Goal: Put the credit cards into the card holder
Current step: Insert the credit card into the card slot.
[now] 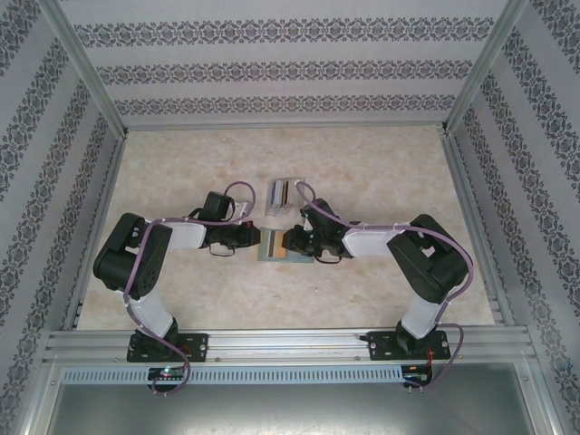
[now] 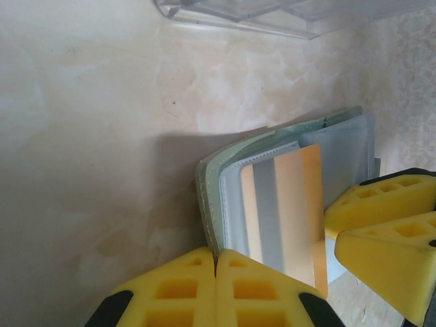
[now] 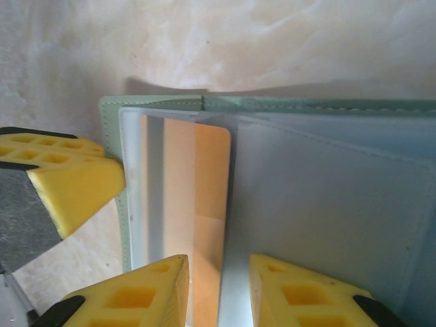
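Note:
The card holder (image 2: 216, 178), a grey-green wallet with light blue inner pockets (image 3: 327, 204), lies open mid-table (image 1: 275, 249) between both arms. My left gripper (image 2: 216, 264) is shut on the edge of its cover, pinching the grey-green flap. An orange credit card (image 2: 283, 211) with a grey stripe stands partly inside a blue pocket. My right gripper (image 3: 218, 286) is open, its yellow fingers (image 3: 143, 289) on either side of the card's orange edge (image 3: 204, 204), one over the card's face and the other past the edge. In the top view the left gripper (image 1: 256, 237) and right gripper (image 1: 292, 241) meet at the wallet.
A clear plastic slotted rack (image 1: 284, 193) stands just behind the wallet, its edge (image 2: 286, 13) close above it. Metal frame rails and patterned walls enclose the marbled tabletop (image 1: 181, 181). Each gripper's fingers (image 2: 381, 225) sit close to the other's.

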Tool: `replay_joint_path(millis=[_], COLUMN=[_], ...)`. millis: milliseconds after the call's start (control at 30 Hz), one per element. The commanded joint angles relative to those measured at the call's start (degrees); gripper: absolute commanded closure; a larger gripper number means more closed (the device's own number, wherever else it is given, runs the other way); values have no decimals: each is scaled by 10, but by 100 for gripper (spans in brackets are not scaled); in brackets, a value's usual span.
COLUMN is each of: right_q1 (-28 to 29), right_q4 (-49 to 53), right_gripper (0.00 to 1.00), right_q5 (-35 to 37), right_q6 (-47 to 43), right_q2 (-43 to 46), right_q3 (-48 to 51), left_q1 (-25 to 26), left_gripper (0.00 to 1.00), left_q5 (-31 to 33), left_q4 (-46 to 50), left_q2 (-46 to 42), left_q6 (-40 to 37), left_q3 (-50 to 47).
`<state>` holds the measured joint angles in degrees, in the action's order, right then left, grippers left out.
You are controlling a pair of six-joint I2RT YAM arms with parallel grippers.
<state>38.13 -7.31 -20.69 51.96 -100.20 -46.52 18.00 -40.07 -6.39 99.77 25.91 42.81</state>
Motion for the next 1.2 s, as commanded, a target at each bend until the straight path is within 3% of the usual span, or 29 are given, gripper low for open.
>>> replay_joint_path(millis=[0, 300, 467, 800, 1033, 1167], right_q1=[2, 24, 35, 33, 31, 30], right_q4=[76, 70, 77, 160, 210, 209], right_gripper=[70, 87, 88, 81, 62, 61], right_q5=[32, 5, -10, 33, 94, 106], right_q6=[-38, -42, -50, -102, -102, -91], right_q2=[1, -53, -67, -4, 49, 50], right_q3=[-9, -61, -93, -86, -62, -51], left_q1=[-1, -1, 0, -1, 0, 0], left_gripper=[100, 100, 100, 100, 100, 100], left_q5=[-3, -7, -8, -5, 0, -2], left_q4=[13, 9, 7, 12, 15, 16], left_q2=[14, 16, 17, 16, 16, 16], left_q6=[2, 5, 6, 5, 4, 4], left_q3=[14, 14, 14, 16, 16, 16])
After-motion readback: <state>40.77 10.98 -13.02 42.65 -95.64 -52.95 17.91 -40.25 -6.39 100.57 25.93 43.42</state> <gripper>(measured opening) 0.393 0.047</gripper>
